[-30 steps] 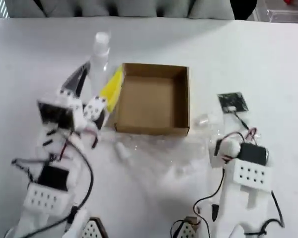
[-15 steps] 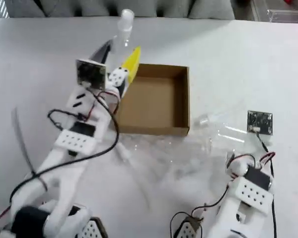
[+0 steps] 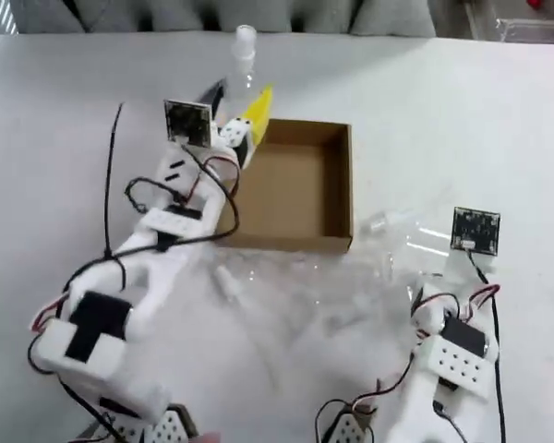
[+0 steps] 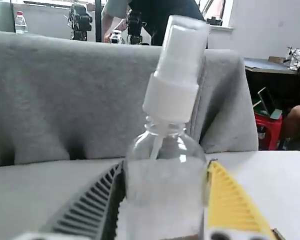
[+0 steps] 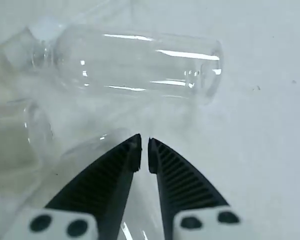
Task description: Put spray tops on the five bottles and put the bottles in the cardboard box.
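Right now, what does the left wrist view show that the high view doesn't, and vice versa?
Left wrist view adds the thin tube inside the bottle and the ribs on the fingers. High view adds the cardboard box, loose clear bottles lying on the table beside it, and the right arm. Both show the left gripper clamped on that bottle, spray top fitted.

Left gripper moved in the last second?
Yes. The left gripper, holding a bottle, went from beside the cardboard box's left wall to its far corner.

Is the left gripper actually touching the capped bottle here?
Touching. In the left wrist view the left gripper clamps the bottle, both fingers pressed against its sides.
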